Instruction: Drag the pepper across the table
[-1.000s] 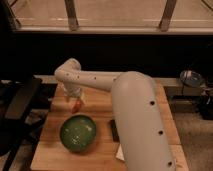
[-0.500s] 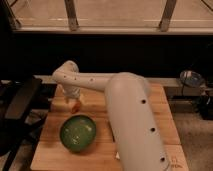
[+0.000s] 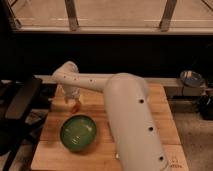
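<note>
Camera view gives me the arm (image 3: 131,117) filling the right middle of the scene, its big white link rising from the near edge and a slimmer link reaching left across the table (image 3: 165,112). The gripper (image 3: 73,99) points down over the far left part of the butcher-block top. The pepper (image 3: 75,107) shows as a small orange-red bit right under the gripper's tip, on or just above the wood; the gripper is part open, not closed on it. A green bowl (image 3: 78,133) sits on the table nearer to me than the pepper, close to it but apart. Off the table's left edge I see a black chair (image 3: 21,102). Well off to the far right, on a ledge beyond the table, sits a round grey dish (image 3: 191,77).
</note>
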Controlling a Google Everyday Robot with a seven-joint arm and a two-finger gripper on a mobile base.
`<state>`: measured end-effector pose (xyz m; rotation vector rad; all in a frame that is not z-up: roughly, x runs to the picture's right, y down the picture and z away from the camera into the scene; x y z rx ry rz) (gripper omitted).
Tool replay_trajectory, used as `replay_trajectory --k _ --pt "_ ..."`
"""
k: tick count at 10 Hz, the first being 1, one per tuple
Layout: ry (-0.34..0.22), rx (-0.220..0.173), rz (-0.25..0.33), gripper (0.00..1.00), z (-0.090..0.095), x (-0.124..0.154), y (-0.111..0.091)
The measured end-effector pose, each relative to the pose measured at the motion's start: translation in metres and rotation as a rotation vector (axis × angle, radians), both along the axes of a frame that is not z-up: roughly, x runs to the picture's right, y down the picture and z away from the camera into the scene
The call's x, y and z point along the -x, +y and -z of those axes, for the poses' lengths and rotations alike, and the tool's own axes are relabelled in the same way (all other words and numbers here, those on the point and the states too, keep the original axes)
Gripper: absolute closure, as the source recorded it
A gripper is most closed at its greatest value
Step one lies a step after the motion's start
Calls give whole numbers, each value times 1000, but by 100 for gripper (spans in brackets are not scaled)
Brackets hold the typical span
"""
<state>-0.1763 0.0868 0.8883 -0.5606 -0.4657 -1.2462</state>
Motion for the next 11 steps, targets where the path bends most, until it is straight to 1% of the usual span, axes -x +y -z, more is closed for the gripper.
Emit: replay_trajectory --k 1,2,3,4,5,6,7,8,10,11 --pt "-12 5 -24 35 6 -16 -3" --pt "-17 10 -34 35 9 -25 -3" --pt "-22 22 -49 35 12 -39 -3" --pt "-29 33 -59 35 14 -47 -4" --pt "-35 41 -64 35 14 -48 -3" --pt "-28 39 -55 35 11 -45 -2" --pt "-17 32 -48 35 4 -37 2" --pt "-19 30 -46 35 -4 -24 7" --pt "-17 29 -48 35 -7 -22 7" --pt "-16 30 -47 35 -8 -26 6"
